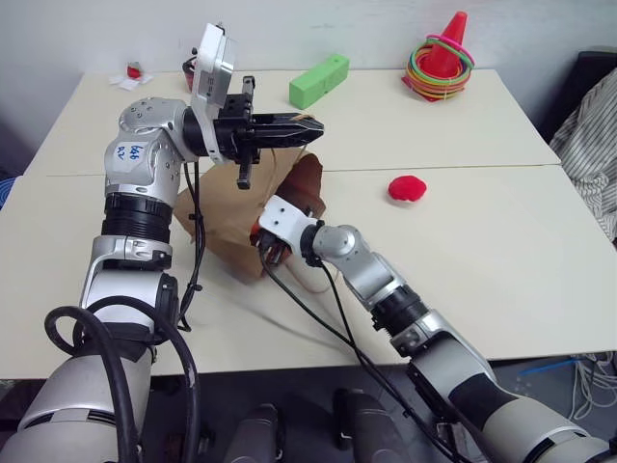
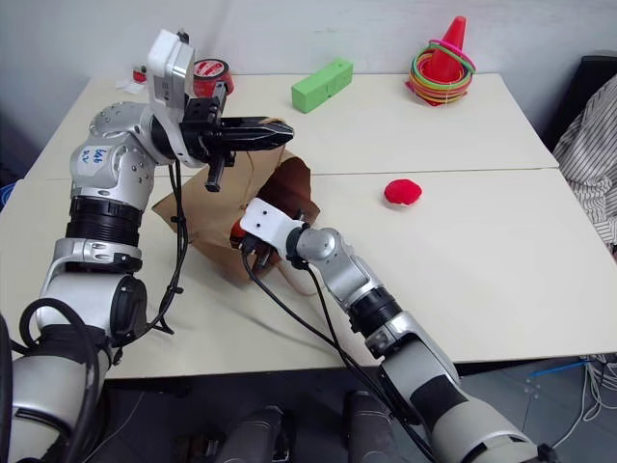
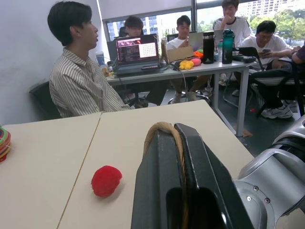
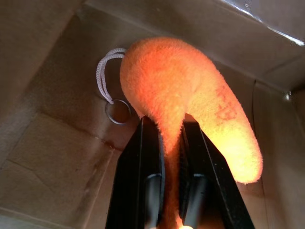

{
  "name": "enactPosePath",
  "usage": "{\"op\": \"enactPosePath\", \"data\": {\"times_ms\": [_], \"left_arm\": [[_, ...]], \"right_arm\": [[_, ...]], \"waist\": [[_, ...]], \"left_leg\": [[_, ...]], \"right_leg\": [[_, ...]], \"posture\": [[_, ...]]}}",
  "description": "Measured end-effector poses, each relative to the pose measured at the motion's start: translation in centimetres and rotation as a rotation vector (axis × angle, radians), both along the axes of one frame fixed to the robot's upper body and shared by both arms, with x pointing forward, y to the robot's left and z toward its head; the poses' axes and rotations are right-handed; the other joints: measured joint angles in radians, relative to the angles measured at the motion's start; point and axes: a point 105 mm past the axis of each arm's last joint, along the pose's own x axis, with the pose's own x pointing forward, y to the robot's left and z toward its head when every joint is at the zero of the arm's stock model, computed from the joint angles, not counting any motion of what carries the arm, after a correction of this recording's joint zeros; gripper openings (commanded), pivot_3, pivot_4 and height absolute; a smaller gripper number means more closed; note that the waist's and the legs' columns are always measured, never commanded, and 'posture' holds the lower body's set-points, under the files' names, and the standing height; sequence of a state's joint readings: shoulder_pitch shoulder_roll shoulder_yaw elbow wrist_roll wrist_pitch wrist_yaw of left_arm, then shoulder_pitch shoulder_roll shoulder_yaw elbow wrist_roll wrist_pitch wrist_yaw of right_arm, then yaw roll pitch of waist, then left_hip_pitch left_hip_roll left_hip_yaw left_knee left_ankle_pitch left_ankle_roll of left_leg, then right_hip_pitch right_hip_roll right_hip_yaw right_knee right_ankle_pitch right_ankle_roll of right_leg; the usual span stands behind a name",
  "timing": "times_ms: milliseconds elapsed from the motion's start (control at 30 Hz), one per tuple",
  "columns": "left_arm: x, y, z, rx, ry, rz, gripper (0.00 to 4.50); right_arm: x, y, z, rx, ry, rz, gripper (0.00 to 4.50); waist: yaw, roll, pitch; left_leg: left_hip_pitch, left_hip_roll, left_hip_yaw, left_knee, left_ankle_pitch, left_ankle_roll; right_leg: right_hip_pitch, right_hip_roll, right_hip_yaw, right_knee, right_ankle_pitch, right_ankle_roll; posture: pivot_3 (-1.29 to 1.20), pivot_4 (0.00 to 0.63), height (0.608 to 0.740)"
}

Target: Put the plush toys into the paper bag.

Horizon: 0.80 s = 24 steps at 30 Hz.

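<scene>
The brown paper bag (image 1: 220, 220) stands on the table's left half with its mouth lifted open. My left gripper (image 1: 311, 126) is above it, shut on the bag's cord handle (image 3: 164, 129). My right gripper (image 4: 170, 125) reaches into the bag's mouth and is shut on the orange plush toy (image 4: 190, 81), which hangs inside against the brown paper walls (image 4: 57, 143). The red plush toy (image 1: 407, 187) lies on the table to the right of the bag, apart from both grippers.
A green block (image 1: 319, 80) and a red cone with coloured rings (image 1: 442, 63) stand at the table's far side. A red tape roll (image 2: 210, 72) sits at the far left. A person in a striped shirt (image 3: 81, 86) sits by the table's right end.
</scene>
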<state>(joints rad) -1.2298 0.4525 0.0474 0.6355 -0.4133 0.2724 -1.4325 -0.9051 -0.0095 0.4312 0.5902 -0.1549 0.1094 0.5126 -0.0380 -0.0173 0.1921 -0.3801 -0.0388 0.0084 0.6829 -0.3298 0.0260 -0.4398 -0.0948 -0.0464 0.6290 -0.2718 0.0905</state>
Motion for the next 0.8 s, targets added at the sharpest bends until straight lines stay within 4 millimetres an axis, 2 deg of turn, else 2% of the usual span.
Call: {"op": "enactPosePath", "data": {"times_ms": [133,267,367,567,633,800], "left_arm": [[0.0,0.0,0.0,0.000,0.004,0.002,0.00],[0.1,0.5,-0.3,0.007,0.010,0.017,0.00],[0.0,1.2,-0.3,0.020,0.001,0.038,0.00],[0.2,2.9,-0.9,0.052,-0.007,0.094,0.00],[0.3,3.2,-1.4,0.071,-0.013,0.109,0.00],[0.3,3.9,-2.3,0.088,-0.003,0.126,0.00]], "right_arm": [[-0.3,0.7,-0.5,0.052,-0.034,0.054,0.01],[-0.4,-0.3,-0.6,0.130,0.010,0.059,1.29],[-1.0,-2.2,-0.2,0.161,-0.018,0.083,2.39],[-3.7,-6.6,4.0,0.301,-0.068,0.164,4.47],[-4.9,-7.9,4.8,0.337,-0.067,0.185,4.47],[-6.3,-12.3,3.6,0.353,-0.019,0.115,4.47]], "waist": [[-0.012,0.000,0.000],[-0.017,0.000,0.000],[-0.015,0.000,0.000],[-0.003,0.000,0.000],[0.003,0.000,0.000],[0.016,0.000,0.000]], "left_leg": [[0.000,0.000,0.000,0.000,0.000,0.000],[0.000,0.000,0.000,0.000,0.000,0.000],[-0.004,0.000,-0.001,0.001,0.000,0.000],[-0.008,0.000,-0.002,0.003,0.000,0.000],[-0.008,0.001,-0.002,0.003,0.000,0.000],[-0.008,0.000,-0.002,0.003,0.000,0.000]], "right_leg": [[0.000,0.000,0.000,0.000,0.000,0.000],[0.000,0.000,0.000,0.000,0.000,0.000],[-0.002,0.000,0.000,0.000,0.000,0.000],[-0.005,0.000,-0.001,0.000,0.000,0.000],[-0.005,0.000,-0.001,0.000,0.000,0.000],[-0.005,-0.001,0.000,0.000,0.000,0.000]], "posture": [[0.00,0.150,0.740],[0.00,0.150,0.740],[0.00,0.150,0.740],[0.00,0.150,0.740],[0.00,0.150,0.740],[0.00,0.150,0.740]]}}
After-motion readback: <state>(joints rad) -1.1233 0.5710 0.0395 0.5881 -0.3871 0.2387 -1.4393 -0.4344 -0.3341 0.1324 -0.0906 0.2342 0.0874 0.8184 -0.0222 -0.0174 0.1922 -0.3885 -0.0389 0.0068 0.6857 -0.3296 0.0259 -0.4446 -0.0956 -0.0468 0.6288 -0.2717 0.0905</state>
